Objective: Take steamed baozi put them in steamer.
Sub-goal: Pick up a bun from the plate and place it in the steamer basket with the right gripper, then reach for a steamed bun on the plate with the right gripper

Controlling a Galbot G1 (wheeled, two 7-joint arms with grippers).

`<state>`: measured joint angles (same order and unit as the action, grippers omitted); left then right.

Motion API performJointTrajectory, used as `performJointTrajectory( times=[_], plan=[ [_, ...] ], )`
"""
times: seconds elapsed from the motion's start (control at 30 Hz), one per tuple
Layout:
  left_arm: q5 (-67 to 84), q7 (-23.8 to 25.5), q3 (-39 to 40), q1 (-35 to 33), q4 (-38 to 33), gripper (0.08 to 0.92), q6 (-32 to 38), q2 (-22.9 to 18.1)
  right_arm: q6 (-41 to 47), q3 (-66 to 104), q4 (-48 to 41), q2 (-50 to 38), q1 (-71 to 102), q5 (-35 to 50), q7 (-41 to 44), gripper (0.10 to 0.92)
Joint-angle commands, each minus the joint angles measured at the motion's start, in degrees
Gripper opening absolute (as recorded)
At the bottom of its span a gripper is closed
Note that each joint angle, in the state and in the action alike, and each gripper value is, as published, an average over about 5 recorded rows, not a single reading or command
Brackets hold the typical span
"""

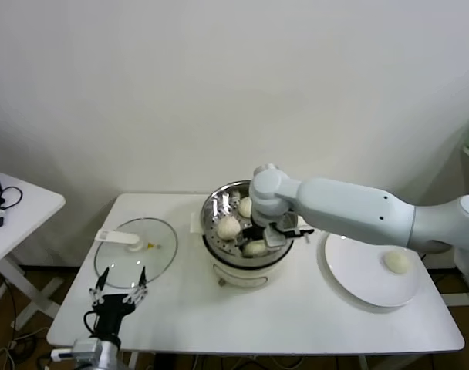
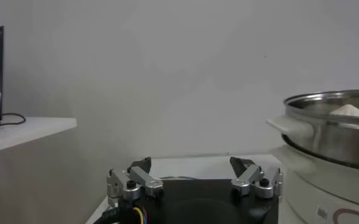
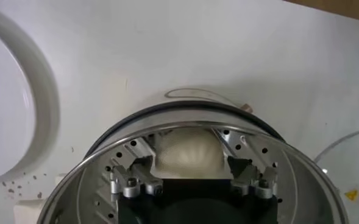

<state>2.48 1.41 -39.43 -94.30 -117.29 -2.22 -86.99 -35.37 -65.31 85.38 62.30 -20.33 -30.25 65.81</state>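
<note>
Head view, left to right: the left gripper (image 1: 117, 296) waits with fingers spread at the table's (image 1: 312, 320) near-left corner, by the glass lid (image 1: 136, 252). At centre the steamer (image 1: 219, 202) holds three baozi; the right gripper (image 1: 271, 233) is down inside, its fingers parted on either side of the third bun (image 3: 187, 152), which rests on the perforated tray. One baozi (image 1: 396, 262) remains on the white plate (image 1: 358, 281). Judging by this, placing is done; next, lift clear and reach right for it

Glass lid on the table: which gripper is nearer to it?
Left. The left gripper sits at the table's near edge just beside the glass lid; the right gripper is inside the steamer, farther off.
</note>
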Motion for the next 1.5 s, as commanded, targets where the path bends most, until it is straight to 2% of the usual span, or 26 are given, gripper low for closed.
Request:
performJointTrajectory(
  times=[0.03,0.33,0.63,0.77,0.97,1.1,1.23,1.5],
  plan=[
    [-0.1,0.0,0.1,0.0,-0.1,0.823,-0.1,0.0,-1.8,0.8,-0.4,0.1,0.1,-0.2,0.1,0.821],
    [-0.1,0.0,0.3,0.2,0.0,0.823,-0.1,0.0,-3.1,2.8,-2.1,0.4,-1.4,2.0,0.5,0.823],
    [0.0,0.0,0.1,0.2,-0.2,0.823,-0.2,0.3,-2.4,2.5,-1.7,-4.5,-8.3,11.6,1.6,0.823],
    [-0.1,-0.4,0.4,0.5,-0.2,0.823,-0.2,0.6,1.3,-0.9,-4.7,-8.1,-15.9,22.8,2.1,0.823],
    [-1.1,-0.9,1.1,1.2,-0.5,0.823,0.4,1.3,14.0,-12.4,-10.8,-14.9,-26.6,42.7,2.2,0.823],
    [-1.3,-0.5,1.4,1.4,-0.4,0.823,0.8,1.8,22.4,-16.4,-13.5,-21.5,-28.1,49.1,2.1,0.823],
    [-1.1,-0.1,1.6,1.1,-0.2,0.823,1.5,2.1,25.8,-13.8,-17.2,-28.4,-22.8,48.2,2.8,0.823],
    [-0.8,0.1,1.6,1.0,-0.2,0.823,1.8,2.6,25.7,10.1,-23.7,-36.7,2.5,32.7,4.2,0.823]
  ],
)
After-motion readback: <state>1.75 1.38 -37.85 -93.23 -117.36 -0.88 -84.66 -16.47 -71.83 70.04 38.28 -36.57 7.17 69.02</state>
